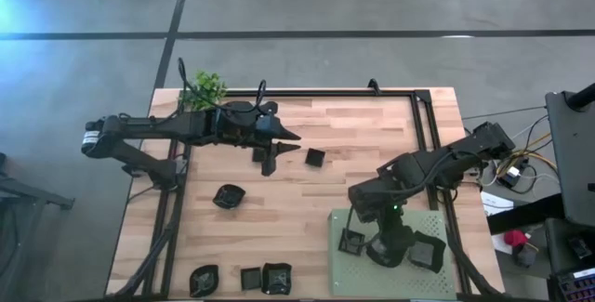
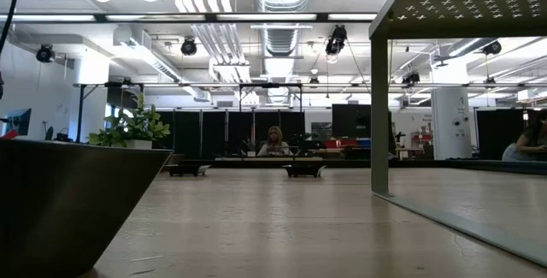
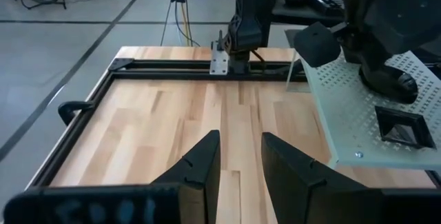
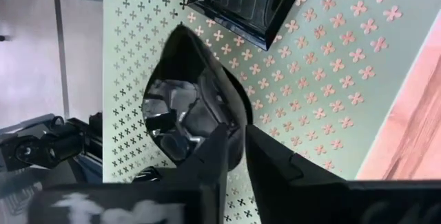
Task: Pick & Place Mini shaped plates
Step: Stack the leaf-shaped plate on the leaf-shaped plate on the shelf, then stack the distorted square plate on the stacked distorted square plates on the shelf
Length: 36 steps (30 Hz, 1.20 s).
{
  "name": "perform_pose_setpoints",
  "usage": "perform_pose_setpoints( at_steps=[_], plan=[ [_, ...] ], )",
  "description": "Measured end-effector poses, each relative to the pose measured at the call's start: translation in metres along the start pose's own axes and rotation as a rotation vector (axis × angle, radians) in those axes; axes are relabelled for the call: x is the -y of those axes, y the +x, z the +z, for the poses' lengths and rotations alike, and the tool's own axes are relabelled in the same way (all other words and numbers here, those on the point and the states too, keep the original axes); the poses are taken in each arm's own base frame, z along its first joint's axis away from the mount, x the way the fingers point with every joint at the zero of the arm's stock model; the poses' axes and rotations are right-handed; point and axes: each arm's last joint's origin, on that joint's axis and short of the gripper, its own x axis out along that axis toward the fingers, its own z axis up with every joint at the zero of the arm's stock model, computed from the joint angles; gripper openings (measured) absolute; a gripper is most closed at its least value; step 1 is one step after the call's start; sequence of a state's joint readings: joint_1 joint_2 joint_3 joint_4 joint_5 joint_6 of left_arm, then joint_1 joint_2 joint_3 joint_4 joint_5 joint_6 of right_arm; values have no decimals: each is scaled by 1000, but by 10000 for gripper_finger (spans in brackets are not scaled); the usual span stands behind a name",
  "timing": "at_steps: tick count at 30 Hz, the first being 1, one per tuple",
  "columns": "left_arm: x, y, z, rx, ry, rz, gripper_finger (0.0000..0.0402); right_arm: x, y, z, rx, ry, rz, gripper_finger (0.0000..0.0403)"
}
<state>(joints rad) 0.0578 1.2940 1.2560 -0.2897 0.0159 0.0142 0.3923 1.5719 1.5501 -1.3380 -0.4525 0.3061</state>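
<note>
**Right claw at wavy plate on the green mat, left claw idle and empty**

We see the right gripper (image 4: 238, 133) low over the perforated green mat (image 4: 331, 79), tips at the rim of a wavy-rimmed mini plate (image 4: 182, 107). The fingers stand a narrow slit apart and we see mat through the slit. The rim sits right at the tips; we cannot tell if they pinch it or only touch it. The plate is glossy black with a faceted inside, and lies on the mat. A square black plate (image 4: 241, 0) with a raised rim sits just beside it on the mat.

In the high view the right gripper (image 1: 386, 246) is mid-mat, between a square plate (image 1: 351, 241) and another dark plate (image 1: 426, 251), all on the mat (image 1: 390, 279).

The left gripper (image 3: 239, 138) has its fingers clearly apart with nothing between them, only bare wood below. From above we place it (image 1: 271, 163) over the middle of the table (image 1: 372, 135), near a small square plate (image 1: 315, 158) but apart from it.

We count more plates off the mat: one rounded (image 1: 228, 196) on the wood left of centre, and three along the near edge (image 1: 204, 279), (image 1: 251, 278), (image 1: 277, 278). All are small and black. A leafy plant (image 1: 206, 86) stands at the far left corner.
</note>
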Motion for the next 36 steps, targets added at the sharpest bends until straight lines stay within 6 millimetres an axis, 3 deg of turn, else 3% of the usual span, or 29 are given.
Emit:
perform_pose_setpoints(
  at_steps=[6, 11, 19, 28, 36],
  plan=[
    [0, -1, 1, 4, 1, 2, 101, 0, 0, 0, -1, 5, -3, 83],
    [0, -1, 0, 2, 1, 4, 101, 0, -1, 0, -1, 32, -3, 88],
    [-3, -2, -8, -86, -43, 33, 101, 2, -16, 3, 52, 109, -16, 28],
    [-9, -7, -30, -307, -110, 188, 101, 12, -60, 0, 284, 132, -220, 9],
    [-20, -18, -50, -464, -302, 511, 101, 25, -109, -17, 540, 213, -465, 8]
  ],
)
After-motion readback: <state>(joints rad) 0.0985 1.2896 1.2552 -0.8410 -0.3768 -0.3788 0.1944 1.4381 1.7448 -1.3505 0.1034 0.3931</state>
